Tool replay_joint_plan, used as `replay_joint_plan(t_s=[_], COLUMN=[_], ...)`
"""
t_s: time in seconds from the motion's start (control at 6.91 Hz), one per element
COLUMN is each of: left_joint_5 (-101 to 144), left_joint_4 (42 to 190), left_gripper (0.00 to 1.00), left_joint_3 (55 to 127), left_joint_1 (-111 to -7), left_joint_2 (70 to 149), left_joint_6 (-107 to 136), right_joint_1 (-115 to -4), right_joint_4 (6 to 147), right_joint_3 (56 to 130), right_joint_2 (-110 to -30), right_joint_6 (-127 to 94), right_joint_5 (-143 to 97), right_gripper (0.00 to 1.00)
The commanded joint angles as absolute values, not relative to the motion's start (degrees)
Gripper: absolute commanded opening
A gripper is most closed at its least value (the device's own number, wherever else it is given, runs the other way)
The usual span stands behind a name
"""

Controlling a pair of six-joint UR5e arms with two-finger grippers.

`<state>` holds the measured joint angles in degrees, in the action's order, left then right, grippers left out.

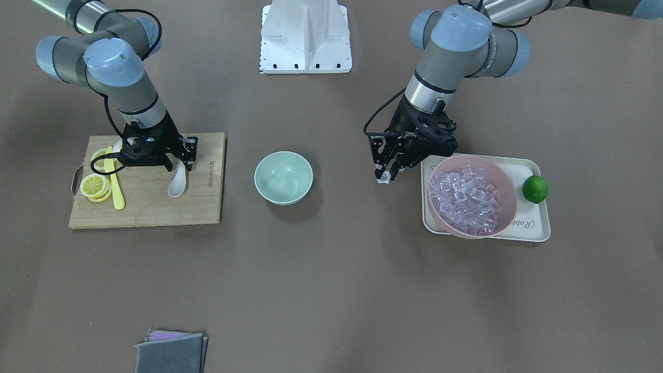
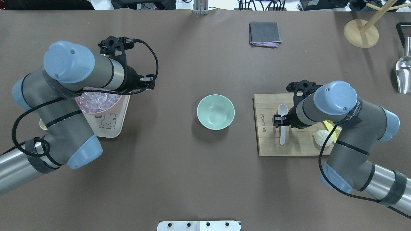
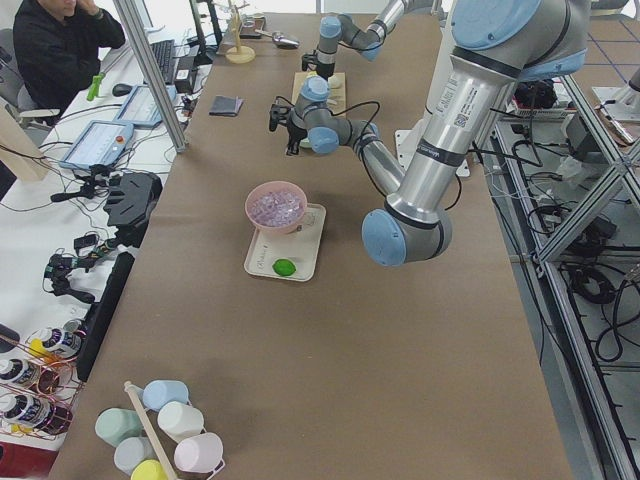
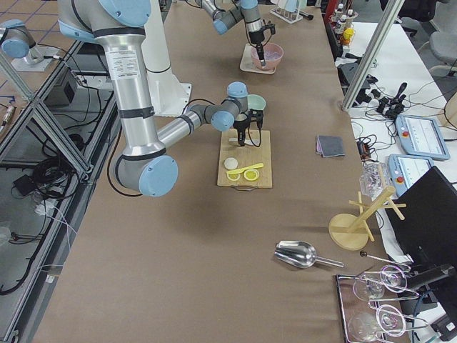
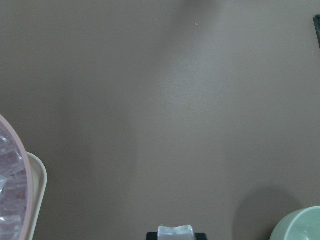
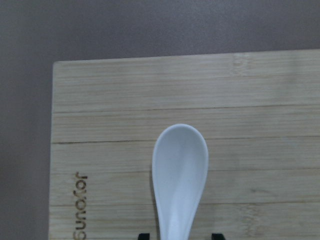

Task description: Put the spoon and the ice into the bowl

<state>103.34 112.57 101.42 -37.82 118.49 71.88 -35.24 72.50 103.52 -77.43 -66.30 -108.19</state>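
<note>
The mint-green bowl (image 1: pixel 283 177) stands empty at the table's middle and also shows in the overhead view (image 2: pixel 215 112). The white spoon (image 1: pixel 177 185) lies on the wooden cutting board (image 1: pixel 155 210). My right gripper (image 1: pixel 181 165) is down over the spoon, open. In the right wrist view its fingertips (image 6: pixel 144 235) stand either side of the spoon (image 6: pixel 180 170) with gaps. My left gripper (image 1: pixel 384 177) is shut on one clear ice cube (image 5: pixel 175 233) and holds it above the table, between the pink bowl's tray and the green bowl (image 5: pixel 300 226).
A pink bowl (image 1: pixel 513 201) full of ice cubes sits on a cream tray (image 1: pixel 533 228) beside a lime (image 1: pixel 535 188). A yellow knife (image 1: pixel 116 189) and lemon slices (image 1: pixel 93 185) lie on the board. A folded grey cloth (image 1: pixel 171 352) lies at the operators' edge.
</note>
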Motion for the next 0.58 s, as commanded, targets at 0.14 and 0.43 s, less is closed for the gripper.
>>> replay_joint_plan(t_s=[0.14,0.43], left_joint_5=[100.81,98.98], left_joint_4=[112.50,112.41], left_gripper=[0.00,0.00], left_joint_3=[101.60,101.25], left_joint_1=[-35.69,-32.71], left_joint_2=[119.00,121.45], left_joint_6=[74.00,77.92], right_joint_1=[-35.76,-40.06], right_joint_4=[72.77,86.49], right_joint_3=[104.23,109.13], right_joint_2=[-76.99,-71.84], right_joint_6=[-66.27,-66.09], right_joint_5=[-108.80,-111.60], right_gripper=[0.00,0.00])
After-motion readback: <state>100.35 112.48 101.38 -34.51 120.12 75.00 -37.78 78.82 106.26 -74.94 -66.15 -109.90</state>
